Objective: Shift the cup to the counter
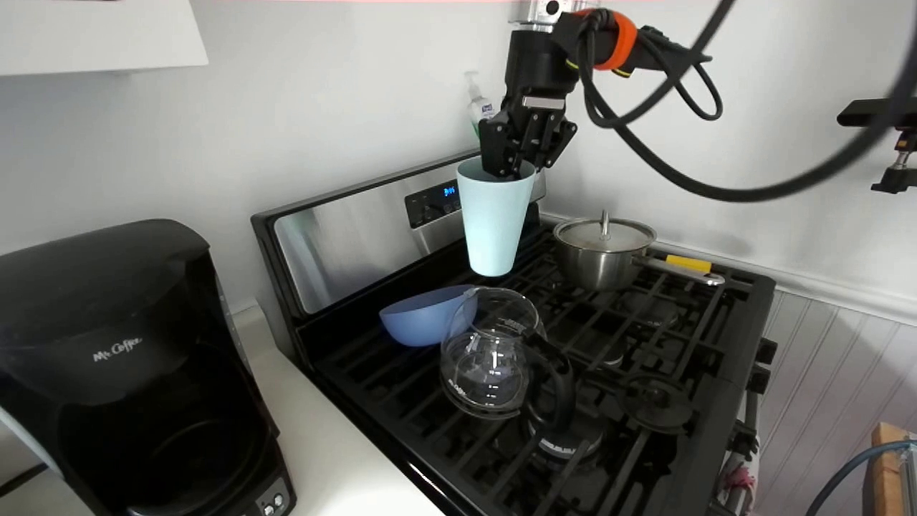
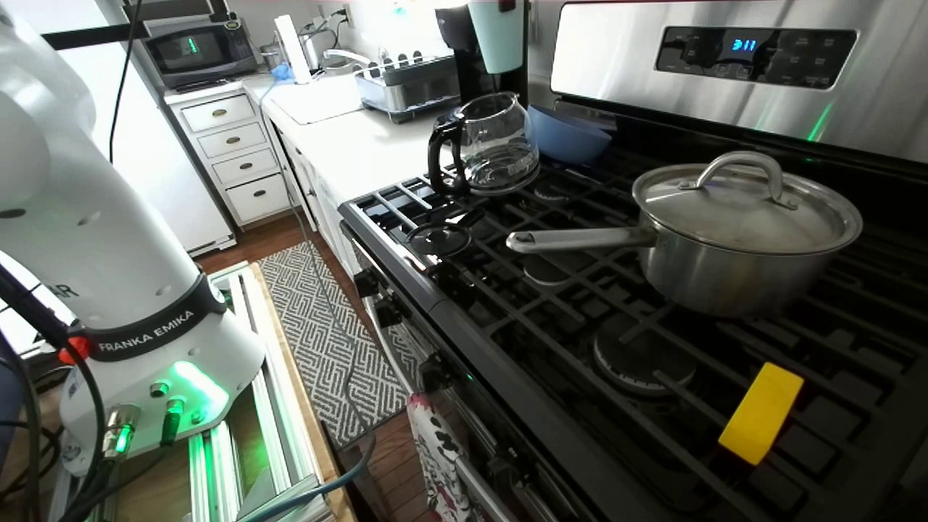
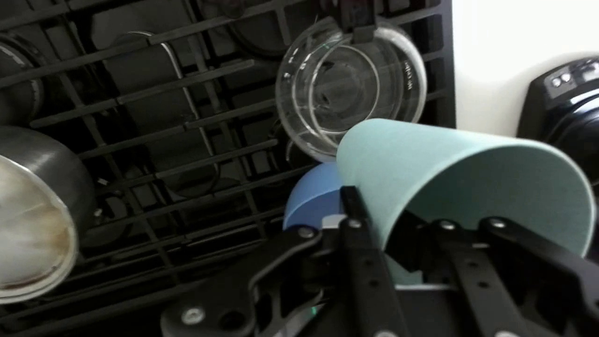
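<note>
The gripper (image 3: 380,213) pinches the pale blue cup (image 1: 494,222) by its wall, one finger (image 3: 352,206) outside the rim and its partner inside. The cup hangs in the air just below the gripper, mouth up, above the stovetop (image 1: 462,433). Lower down, the blue bowl (image 1: 419,326) and the glass jug (image 1: 487,369) stand side by side on it. Farther out, the lidded pot (image 1: 598,265) stands to one side of the gripper; opposite, past the stovetop's edge, lies the pale counter (image 1: 344,451), bearing the coffee maker (image 1: 107,315).
</note>
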Controlling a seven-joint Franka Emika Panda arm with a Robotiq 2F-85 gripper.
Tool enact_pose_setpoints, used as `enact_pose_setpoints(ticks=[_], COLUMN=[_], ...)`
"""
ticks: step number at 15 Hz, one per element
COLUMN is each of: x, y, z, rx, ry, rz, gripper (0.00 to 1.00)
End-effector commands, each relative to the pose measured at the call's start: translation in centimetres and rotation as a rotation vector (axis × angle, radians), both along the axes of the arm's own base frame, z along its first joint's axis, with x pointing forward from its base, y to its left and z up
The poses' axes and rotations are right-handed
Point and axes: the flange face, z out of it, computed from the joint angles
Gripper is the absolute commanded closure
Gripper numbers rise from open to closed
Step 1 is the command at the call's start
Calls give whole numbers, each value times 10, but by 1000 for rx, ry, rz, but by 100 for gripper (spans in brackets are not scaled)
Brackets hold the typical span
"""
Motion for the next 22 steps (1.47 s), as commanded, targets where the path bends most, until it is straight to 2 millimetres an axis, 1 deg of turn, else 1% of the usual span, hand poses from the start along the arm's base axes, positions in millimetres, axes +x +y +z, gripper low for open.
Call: enact_pose_setpoints(ticks=[1, 2, 3, 4, 5, 7, 8, 9, 11, 12, 13, 14, 15, 16, 17, 19, 22], x=[-14, -11, -10, -9, -9, -4, -2, -1, 0, 2, 7, 0, 4, 6, 7, 12, 16], y=[55, 78, 96, 118, 135, 159, 165, 168, 171, 168, 159, 167, 163, 160, 158, 168, 174], z=[5, 6, 7, 3, -1, -18, -33, -46, -80, -96, -109, -93, -106, -115, -119, -138, -161], rx=[32, 52, 74, 97, 122, 193, 234, 277, 349, 340, 292, 301, 300, 301, 302, 216, 90], ry=[-87, -114, -133, -147, -159, -165, -156, -141, -55, -12, 14, -23, 1, 15, 22, 56, 103], rz=[172, 220, 262, 307, 353, 433, 469, 505, 577, 567, 508, 539, 528, 518, 513, 517, 523], gripper=[98, 98, 98, 98, 98, 98, 98, 98, 98, 98, 98, 91, 91, 91, 98, 98, 98])
